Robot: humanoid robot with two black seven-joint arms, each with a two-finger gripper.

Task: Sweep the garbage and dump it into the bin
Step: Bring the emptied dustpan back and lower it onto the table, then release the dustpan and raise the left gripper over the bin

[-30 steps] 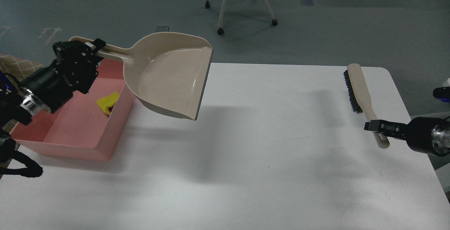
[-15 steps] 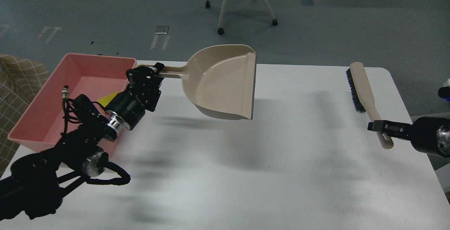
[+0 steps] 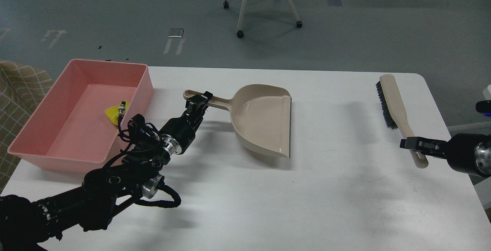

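Jaws of the left gripper (image 3: pixel 199 101) clamped on the handle of the beige dustpan (image 3: pixel 264 118), pan held just above the white counter (image 3: pixel 268 197). Left of the dustpan: pink bin (image 3: pixel 50 136), a yellow sponge (image 3: pixel 113 113) lying inside. Right of the dustpan, well apart: brush (image 3: pixel 395 109), bristles facing the pan. Right gripper (image 3: pixel 414 143) jaws closed on the brush handle's lower end.

I can read no text, label, brand or number anywhere in my head view. The floor (image 3: pixel 115 17) carries faint pale painted marks at about 10 and 11 o'clock, but they are too blurred for me to make out as letters or signs.
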